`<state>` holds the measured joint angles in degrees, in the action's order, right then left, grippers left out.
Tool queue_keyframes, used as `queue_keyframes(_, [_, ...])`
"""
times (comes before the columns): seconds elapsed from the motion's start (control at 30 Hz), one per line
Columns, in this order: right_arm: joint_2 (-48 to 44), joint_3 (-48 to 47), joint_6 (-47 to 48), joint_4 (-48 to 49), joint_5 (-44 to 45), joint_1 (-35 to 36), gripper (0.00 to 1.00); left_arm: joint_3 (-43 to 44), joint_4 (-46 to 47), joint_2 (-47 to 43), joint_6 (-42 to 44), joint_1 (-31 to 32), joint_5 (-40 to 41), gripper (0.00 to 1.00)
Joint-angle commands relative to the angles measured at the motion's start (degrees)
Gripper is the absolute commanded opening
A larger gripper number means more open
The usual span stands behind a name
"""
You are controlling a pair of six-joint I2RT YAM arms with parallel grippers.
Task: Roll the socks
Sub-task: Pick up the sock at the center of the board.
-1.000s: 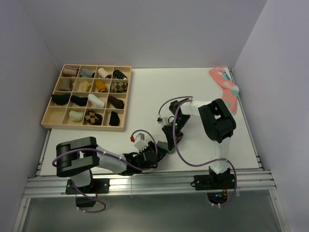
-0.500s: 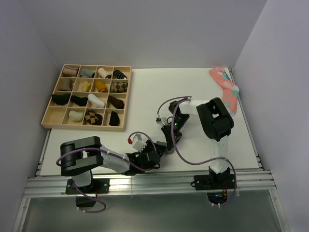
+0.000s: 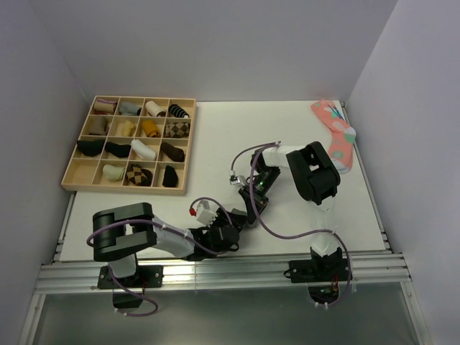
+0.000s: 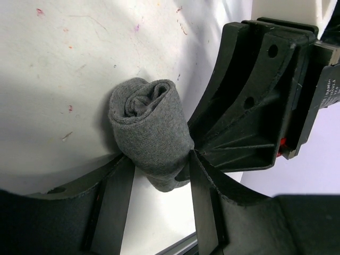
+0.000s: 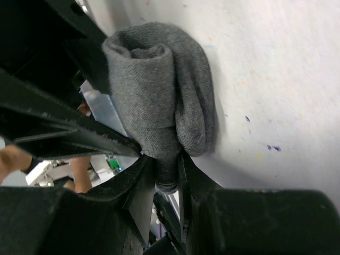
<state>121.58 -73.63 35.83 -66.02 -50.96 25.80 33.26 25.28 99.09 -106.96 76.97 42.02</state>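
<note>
**Grey socks, rolled and held between two grippers.** The grey socks (image 4: pixel 151 127) are wound into one compact roll, its spiral end showing in both wrist views. The roll lies against the white table (image 3: pixel 215 136) at the lower centre of the overhead frame, near the table's front edge, where the two arms meet and largely hide it.

The left gripper (image 4: pixel 159 156) grasps the roll across its width. Its fingers (image 4: pixel 114 204) rise from the bottom of the left wrist frame, one on each side of the knit, both touching it.

The right gripper (image 5: pixel 163 159) is clenched on one end of the same roll. Its fingers (image 5: pixel 139 188) stand close together at the bottom of the right wrist frame, with a narrow fold of grey fabric pinched between them. The rest of the roll bulges above them toward the top of the frame.

Each gripper's black body fills one side of the other's wrist view, so the two sit just beside each other.

Well apart, at the upper left of the overhead frame, a wooden tray (image 3: pixel 122 189) rests on the table. Its compartments hold sock rolls in black, tan, cream and checked patterns. A pink sock (image 3: pixel 334 133) with coloured dots lies flat at the upper right corner of the table, against the wall.
</note>
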Motion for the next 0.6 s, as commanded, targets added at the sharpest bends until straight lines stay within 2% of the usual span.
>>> queue_keyframes(0.0, [0.76, -3.19, 7.13, -12.97, -11.26, 0.74, 0.28, -2.05, -8.49, 0.58, 0.17, -0.33, 0.52, 0.51])
queue_keyframes(0.2, [0.41, -3.98, 9.86, -16.50, -14.87, 1.00, 0.28, -2.67, -9.02, -0.03, -0.36, -0.33, 0.52, 0.51])
queue_keyframes(0.57, [-1.17, -1.61, 10.04, -16.51, -15.66, 2.67, 0.29, -3.37, -8.58, -1.79, 0.17, -0.50, 1.49, 0.51])
